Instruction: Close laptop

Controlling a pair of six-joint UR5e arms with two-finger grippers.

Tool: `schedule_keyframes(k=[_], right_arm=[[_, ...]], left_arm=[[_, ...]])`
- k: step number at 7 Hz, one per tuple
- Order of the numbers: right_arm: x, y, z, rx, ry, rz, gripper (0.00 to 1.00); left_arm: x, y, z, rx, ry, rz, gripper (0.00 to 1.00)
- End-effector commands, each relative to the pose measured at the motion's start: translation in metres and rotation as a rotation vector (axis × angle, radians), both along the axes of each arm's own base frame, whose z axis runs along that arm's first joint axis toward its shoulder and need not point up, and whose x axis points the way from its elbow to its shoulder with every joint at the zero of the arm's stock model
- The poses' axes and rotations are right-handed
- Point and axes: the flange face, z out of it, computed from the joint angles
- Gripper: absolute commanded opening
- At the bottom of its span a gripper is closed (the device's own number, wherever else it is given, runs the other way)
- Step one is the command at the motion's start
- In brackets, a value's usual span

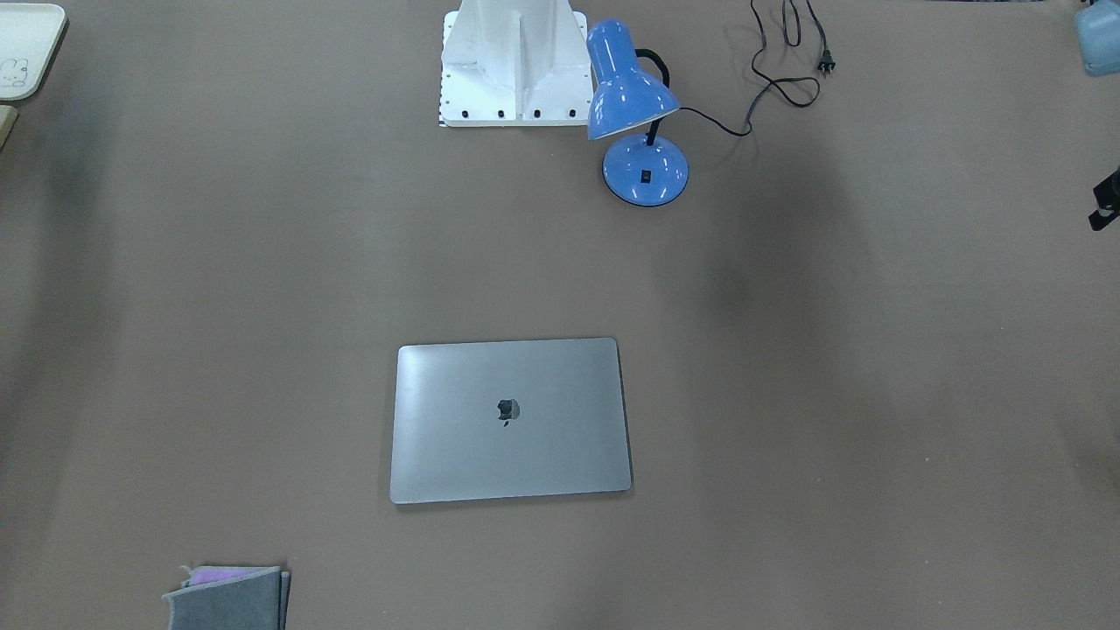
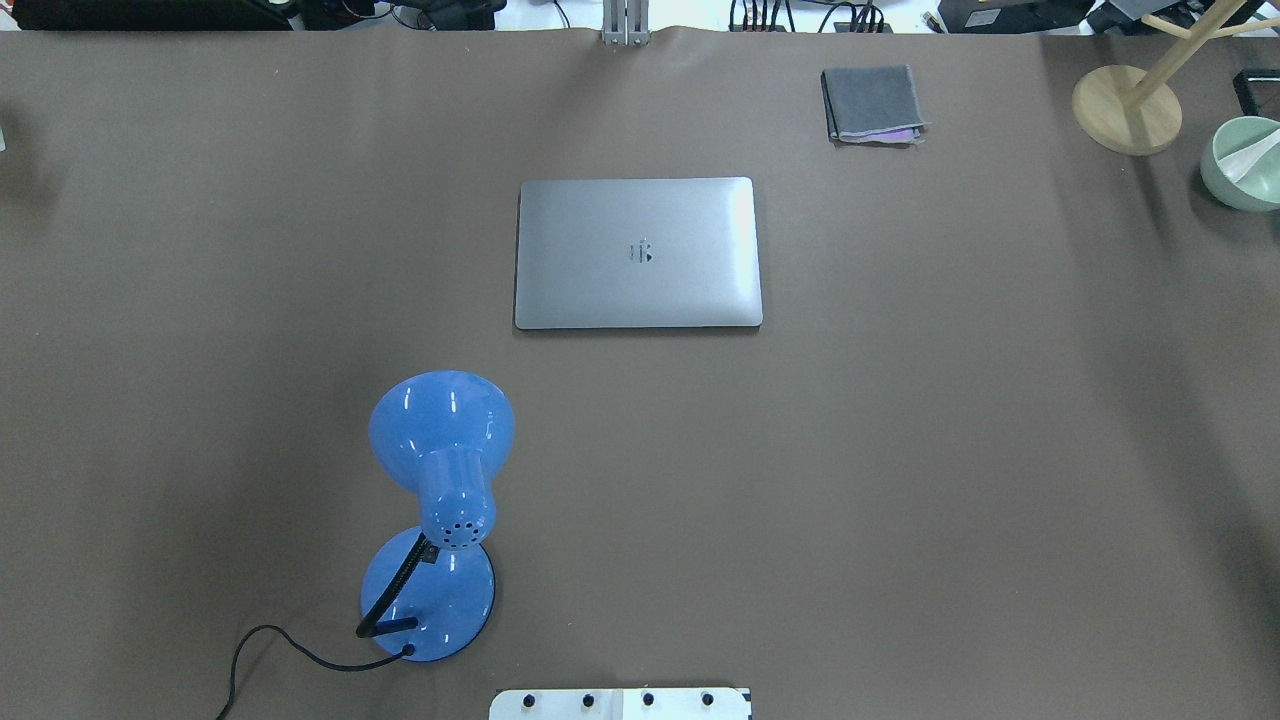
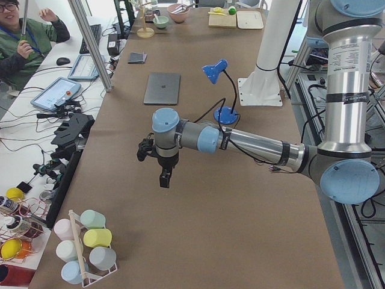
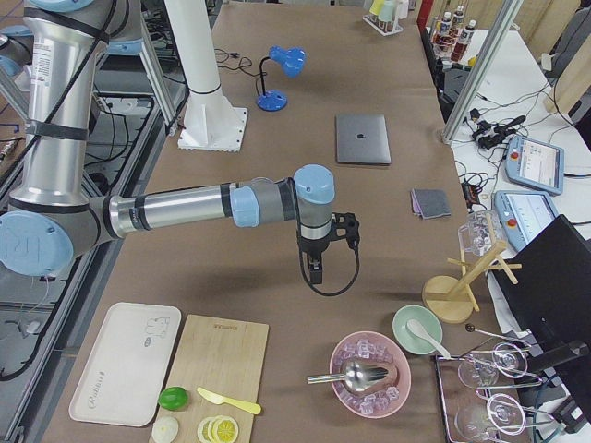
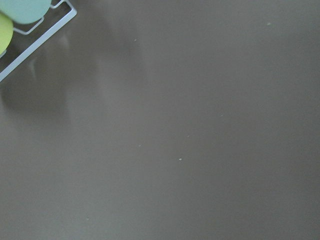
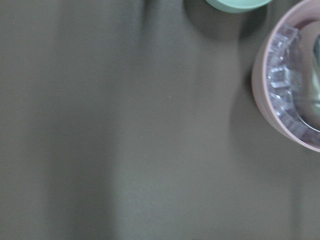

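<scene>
The grey-silver laptop (image 1: 510, 420) lies flat on the brown table with its lid down and the apple logo facing up. It also shows in the overhead view (image 2: 637, 252) and both side views (image 3: 162, 88) (image 4: 361, 138). My left gripper (image 3: 165, 178) hangs over bare table, far from the laptop, towards the table's left end. My right gripper (image 4: 314, 269) hangs over bare table towards the right end. Both show only in side views, and both are open. The wrist views show tabletop, with part of the cup rack in the left one and parts of the pink and green bowls in the right one.
A blue desk lamp (image 2: 440, 500) with its cord stands between the robot base and the laptop. A folded grey cloth (image 2: 872, 103) lies beyond the laptop. A cup rack (image 3: 84, 247) is below the left arm. A pink ice bowl (image 4: 369, 374) and a green bowl (image 4: 420, 329) are by the right arm.
</scene>
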Motion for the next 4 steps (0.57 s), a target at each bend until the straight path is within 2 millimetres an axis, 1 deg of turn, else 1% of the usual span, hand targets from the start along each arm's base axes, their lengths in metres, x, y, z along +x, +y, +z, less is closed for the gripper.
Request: schedule_keyframes(k=[1,2,3,4], right_arm=[[0.036,0.017,0.023,-0.049,0.093,-0.112,1.00],[0.037,0.023,0.025,-0.058,0.081,-0.105,1.00],[0.036,0.024,0.029,-0.067,0.070,-0.103,1.00],[0.035,0.024,0.027,-0.064,0.053,-0.100,1.00]], left_arm=[[-0.022,0.010,0.022,0.040,-0.010,0.073,0.98],[-0.029,0.020,0.042,0.031,-0.013,0.110,0.98],[-0.027,0.023,0.055,-0.005,-0.012,0.114,0.98],[-0.030,0.022,0.048,-0.012,0.001,0.107,0.98]])
